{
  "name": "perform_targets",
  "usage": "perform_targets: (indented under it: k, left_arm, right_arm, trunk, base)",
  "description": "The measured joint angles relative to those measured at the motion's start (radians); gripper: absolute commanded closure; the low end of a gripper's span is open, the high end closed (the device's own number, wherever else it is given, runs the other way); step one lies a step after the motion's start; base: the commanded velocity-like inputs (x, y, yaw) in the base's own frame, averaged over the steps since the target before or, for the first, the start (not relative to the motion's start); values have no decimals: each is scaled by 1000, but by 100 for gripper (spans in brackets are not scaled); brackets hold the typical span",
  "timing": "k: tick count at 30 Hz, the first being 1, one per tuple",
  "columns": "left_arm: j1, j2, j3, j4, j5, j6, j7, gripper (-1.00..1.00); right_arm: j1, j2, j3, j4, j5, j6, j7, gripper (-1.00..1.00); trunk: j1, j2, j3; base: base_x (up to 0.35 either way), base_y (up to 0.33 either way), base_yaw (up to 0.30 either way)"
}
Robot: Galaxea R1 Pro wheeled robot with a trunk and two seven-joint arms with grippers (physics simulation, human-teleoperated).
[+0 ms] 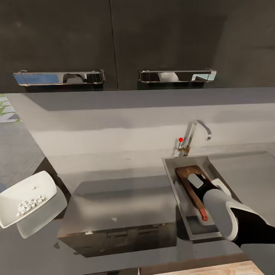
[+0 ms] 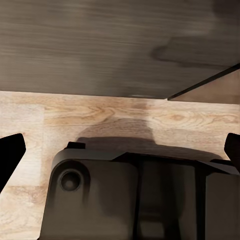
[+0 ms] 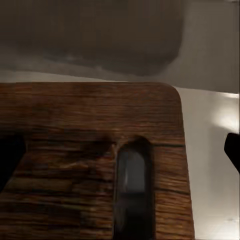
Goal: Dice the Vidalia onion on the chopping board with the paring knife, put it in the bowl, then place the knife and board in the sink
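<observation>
The chopping board (image 1: 190,182) and paring knife (image 1: 203,215) lie in the sink (image 1: 170,172) under the right end effector (image 3: 120,150), apparently released; diced onion (image 1: 29,204) fills the bowl (image 1: 15,191). Task nearly complete.

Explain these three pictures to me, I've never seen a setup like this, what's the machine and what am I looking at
This is a simulated two-armed kitchen robot. The big picture comes from a camera on its head, looking down at a dark countertop. On the left sits a white bowl holding diced onion. On the right, the robot's right arm reaches into the sink, where the chopping board lies with the red-handled paring knife. The other two pictures come from cameras near each wrist. The right one looks closely at the board and its handle slot. The left one shows wooden flooring. I can't tell whether the fingers grip anything.
</observation>
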Motion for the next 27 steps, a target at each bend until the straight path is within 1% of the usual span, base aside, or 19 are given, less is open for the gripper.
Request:
perform_targets:
  k: [3, 5, 8, 10, 11, 12, 13, 15, 16, 17, 18, 19, 22, 24, 25, 27]
  left_arm:
    - [0, 0, 0, 0, 0, 0, 0, -100]
    - [0, 0, 0, -1, 0, 0, 0, -100]
    - [0, 0, 0, -1, 0, 0, 0, -100]
    - [0, 0, 0, -1, 0, 0, 0, -100]
    - [0, 0, 0, -1, 0, 0, 0, -100]
    - [0, 0, 0, -1, 0, 0, 0, -100]
    - [0, 0, 0, -1, 0, 0, 0, -100]
    - [0, 1, 0, -1, 0, 0, 0, -100]
    - [0, 0, 0, -1, 0, 0, 0, -100]
    - [0, 0, 0, -1, 0, 0, 0, -100]
    - [0, 0, 0, -1, 0, 0, 0, -100]
    - [0, 0, 0, -1, 0, 0, 0, -100]
    - [0, 1, 0, -1, 0, 0, 0, -100]
    - [0, 1, 0, -1, 0, 0, 0, -100]
    - [0, 1, 0, -1, 0, 0, 0, -100]
    - [0, 1, 1, -1, 0, 1, 0, -100]
  right_arm:
    - [0, 12, 12, -117, 0, 102, -1, -100]
    - [0, 19, 17, -225, -3, 215, 0, -100]
    - [0, 36, 20, -335, -9, 338, 4, -100]
    - [0, 46, 25, -384, -11, 390, 5, -100]
    - [0, 53, 43, -404, -5, 419, 6, -100]
    - [0, 55, 68, -413, 1, 432, 6, -100]
    - [0, 58, 125, -421, 8, 443, 7, -100]
    - [0, 60, 215, -435, 14, 452, 12, -100]
    - [0, 62, 266, -448, 19, 457, 30, -100]
    - [0, 63, 293, -455, 20, 459, 46, -100]
    - [0, 63, 318, -461, 20, 464, 77, -100]
    - [0, 62, 328, -464, 21, 469, 101, -100]
    - [2, 60, 343, -467, 23, 492, 243, -100]
    - [11, 59, 346, -468, 32, 496, 319, -100]
    - [14, 58, 349, -469, 45, 497, 342, -100]
    - [23, 57, 360, -472, 105, 497, 410, -100]
  trunk:
    - [0, 0, 0]
    - [0, 0, 0]
    - [0, 0, 0]
    - [0, 0, 0]
    - [0, 0, 0]
    - [0, 0, 0]
    - [0, 0, 0]
    - [0, 0, 0]
    - [0, 0, 0]
    - [0, 0, 0]
    - [1, 0, 0]
    - [1, 0, 0]
    - [1, 0, 0]
    - [1, 0, 0]
    - [1, 0, 0]
    - [1, 0, 0]
  base:
    - [0, 0, 0]
    - [0, 0, 0]
    - [-43, 0, 0]
    - [-185, 0, 0]
    - [-241, 0, 0]
    - [-261, 0, 0]
    - [-270, 0, 0]
    - [-277, 0, 0]
    - [-281, 0, 0]
    - [-282, 0, 0]
    - [-283, 0, 0]
    - [-283, 0, 0]
    - [-284, 0, 0]
    - [-284, 0, 0]
    - [-283, 0, 0]
    - [-279, 0, 0]
